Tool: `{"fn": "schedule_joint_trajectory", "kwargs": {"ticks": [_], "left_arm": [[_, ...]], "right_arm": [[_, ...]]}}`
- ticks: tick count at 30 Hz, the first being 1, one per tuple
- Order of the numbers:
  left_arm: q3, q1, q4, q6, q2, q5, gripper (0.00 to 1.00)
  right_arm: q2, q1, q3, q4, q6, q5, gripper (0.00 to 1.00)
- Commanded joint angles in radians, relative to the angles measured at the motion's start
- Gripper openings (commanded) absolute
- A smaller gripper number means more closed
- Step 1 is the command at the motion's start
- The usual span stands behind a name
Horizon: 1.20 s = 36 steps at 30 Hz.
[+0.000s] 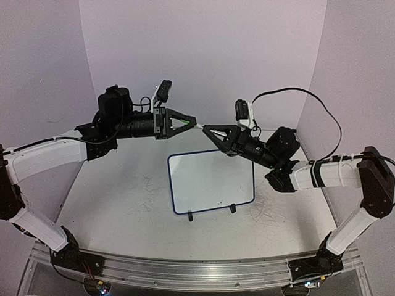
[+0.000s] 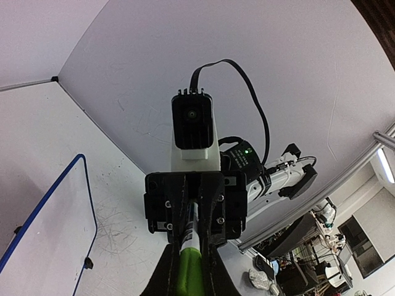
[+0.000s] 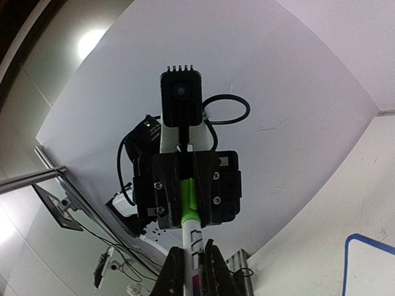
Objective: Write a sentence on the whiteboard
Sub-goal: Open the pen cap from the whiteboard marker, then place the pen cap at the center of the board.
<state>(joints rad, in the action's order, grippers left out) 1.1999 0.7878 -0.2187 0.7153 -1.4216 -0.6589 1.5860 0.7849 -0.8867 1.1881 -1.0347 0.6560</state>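
A marker with a green cap and a white barrel hangs level above the far edge of the whiteboard, held from both ends. My left gripper is shut on the green cap. My right gripper is shut on the white barrel. The two grippers point at each other, tips almost touching. The whiteboard stands on the table below them with a plain white face. The sentence is out of view.
The whiteboard's two black feet face the near edge. Faint grey scribbles mark the tabletop to the right of the board. A black cable loops above the right arm. Purple walls close the back and sides, and an aluminium rail runs along the front.
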Motion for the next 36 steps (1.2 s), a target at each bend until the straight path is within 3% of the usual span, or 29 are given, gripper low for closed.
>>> {"fn": "schedule_joint_trajectory", "kwargs": {"ticks": [1, 12, 18, 21, 25, 30, 36], "left_arm": [[-0.002, 0.016, -0.007, 0.001, -0.027, -0.026, 0.00], [-0.067, -0.023, -0.005, -0.022, 0.062, 0.058, 0.00], [-0.194, -0.224, 0.025, 0.015, 0.196, 0.069, 0.00], [-0.219, -0.342, 0.168, -0.036, 0.238, 0.088, 0.00], [-0.210, -0.369, 0.442, -0.184, 0.229, 0.255, 0.00], [-0.275, -0.374, 0.534, -0.204, 0.115, 0.265, 0.00], [-0.309, -0.349, 0.586, -0.238, 0.014, 0.408, 0.00]], "right_arm": [[-0.022, 0.022, -0.032, 0.059, 0.019, -0.018, 0.00], [-0.149, -0.010, 0.122, 0.055, 0.031, -0.153, 0.00], [-0.309, -0.122, 0.299, 0.007, 0.064, -0.161, 0.00], [-0.470, -0.157, 0.344, -0.221, 0.195, -0.214, 0.00], [-0.626, -0.156, 0.260, -0.678, 0.454, -0.343, 0.00], [-0.666, -0.155, 0.184, -0.858, 0.596, -0.380, 0.00], [-0.646, -0.156, 0.169, -0.866, 0.620, -0.366, 0.00]]}}
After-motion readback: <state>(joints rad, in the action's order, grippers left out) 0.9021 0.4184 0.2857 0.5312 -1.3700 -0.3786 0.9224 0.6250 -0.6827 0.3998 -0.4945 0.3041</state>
